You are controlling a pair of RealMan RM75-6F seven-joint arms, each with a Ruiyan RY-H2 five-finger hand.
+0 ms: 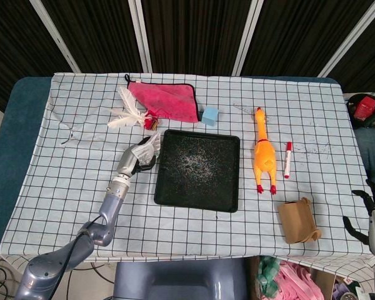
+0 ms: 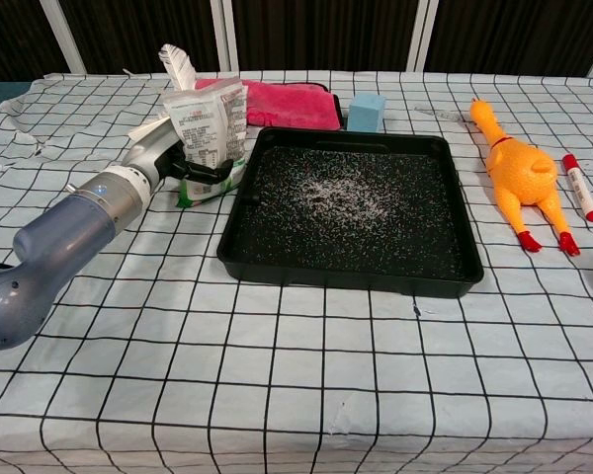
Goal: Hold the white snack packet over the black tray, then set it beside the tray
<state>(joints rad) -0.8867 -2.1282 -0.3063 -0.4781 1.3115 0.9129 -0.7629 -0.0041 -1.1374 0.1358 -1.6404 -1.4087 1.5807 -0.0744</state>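
The left arm's grey forearm [image 2: 64,232] reaches in from the near edge, and the left hand [image 2: 183,158] holds the white snack packet [image 2: 208,128] upright in its fingers, just beside the black tray's [image 2: 346,267] left rim, low over the checked surface [image 2: 296,375]. The right hand [image 1: 372,209] hangs off the surface's right edge, fingers spread, holding nothing.

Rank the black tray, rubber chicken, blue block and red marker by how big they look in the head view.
Largest to smallest:
1. black tray
2. rubber chicken
3. red marker and blue block: too alike to rank; the marker is longer, the block wider.
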